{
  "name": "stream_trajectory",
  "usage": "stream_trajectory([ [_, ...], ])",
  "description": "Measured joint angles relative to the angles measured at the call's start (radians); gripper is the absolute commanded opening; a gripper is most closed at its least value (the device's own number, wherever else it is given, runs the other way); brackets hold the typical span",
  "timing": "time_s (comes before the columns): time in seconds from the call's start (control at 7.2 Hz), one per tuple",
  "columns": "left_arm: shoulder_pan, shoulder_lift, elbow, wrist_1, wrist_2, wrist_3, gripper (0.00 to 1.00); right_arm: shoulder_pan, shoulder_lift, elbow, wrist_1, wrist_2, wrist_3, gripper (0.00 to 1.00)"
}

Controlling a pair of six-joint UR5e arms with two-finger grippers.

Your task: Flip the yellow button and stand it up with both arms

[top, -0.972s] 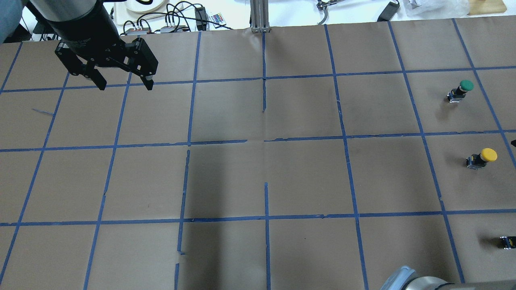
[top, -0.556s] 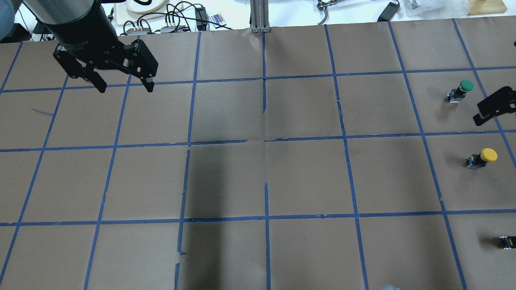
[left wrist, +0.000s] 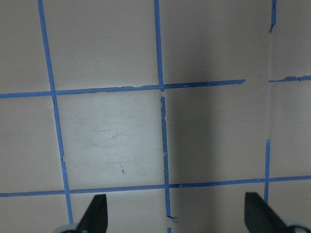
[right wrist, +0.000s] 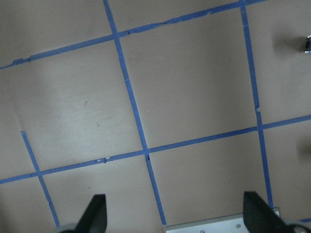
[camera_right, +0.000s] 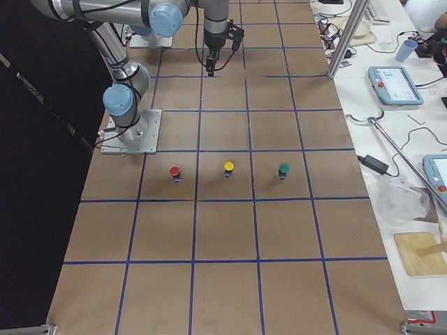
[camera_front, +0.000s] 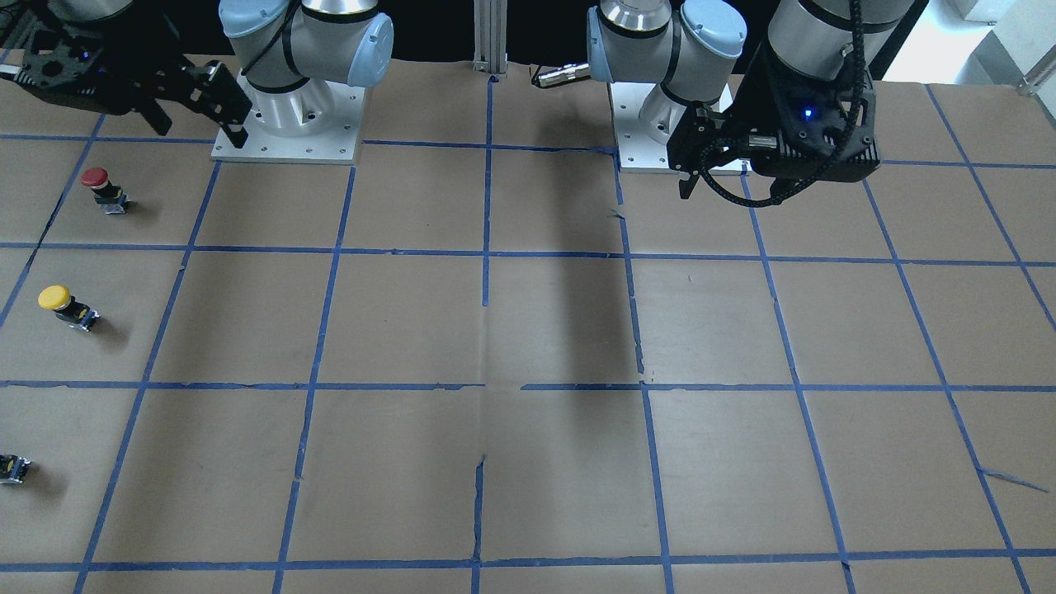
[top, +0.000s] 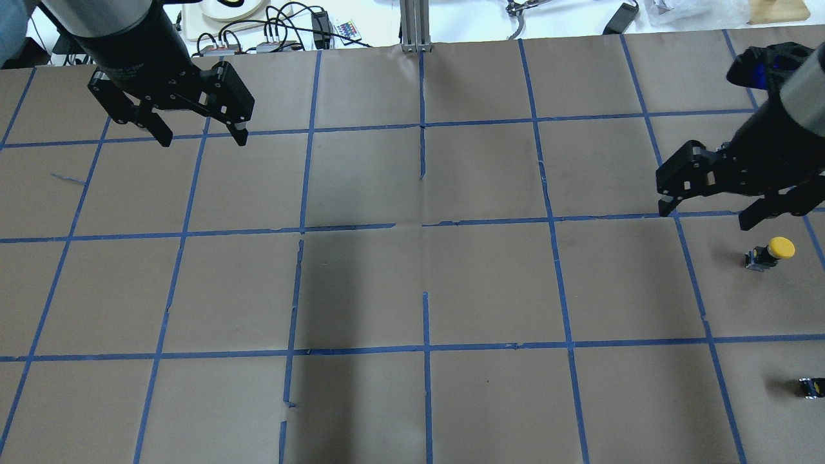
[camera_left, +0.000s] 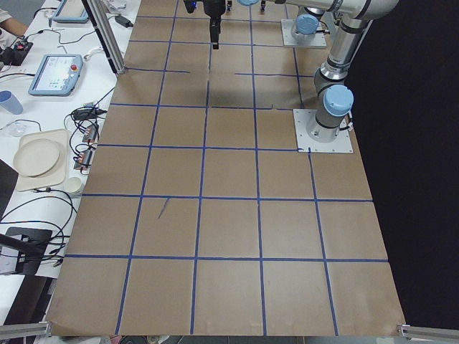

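The yellow button [top: 773,251] stands on the brown paper at the table's right side, yellow cap up on its black-and-grey body. It also shows in the front-facing view [camera_front: 63,306] and the exterior right view [camera_right: 228,168]. My right gripper [top: 706,216] is open and empty. It hovers above the table just beyond and left of the button, apart from it. My left gripper [top: 202,137] is open and empty over the far left of the table. Both wrist views show spread fingertips [left wrist: 95,213] [right wrist: 95,213] with no button between them.
A red button [camera_front: 99,185] stands nearer the robot and a green button [camera_right: 283,169] farther away, in line with the yellow one. My right gripper hides the green one from overhead. A small black body [top: 811,386] sits at the right edge. Cables and clutter [top: 283,29] lie beyond the table.
My right gripper has come in from the right edge and now hides from overhead the green button beside the yellow button. The left gripper has barely moved. The buttons are still.
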Motion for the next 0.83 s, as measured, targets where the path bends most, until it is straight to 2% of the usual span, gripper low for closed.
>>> stream_trajectory([
  [0.28,0.000,0.000,-0.001,0.001,0.002,0.000,1.00,0.096,0.030,-0.054,0.033,0.000,0.109,1.00],
  [0.83,-0.025,0.020,-0.011,-0.001,0.003,0.002,1.00,0.170,0.068,-0.055,-0.016,0.002,0.115,1.00],
])
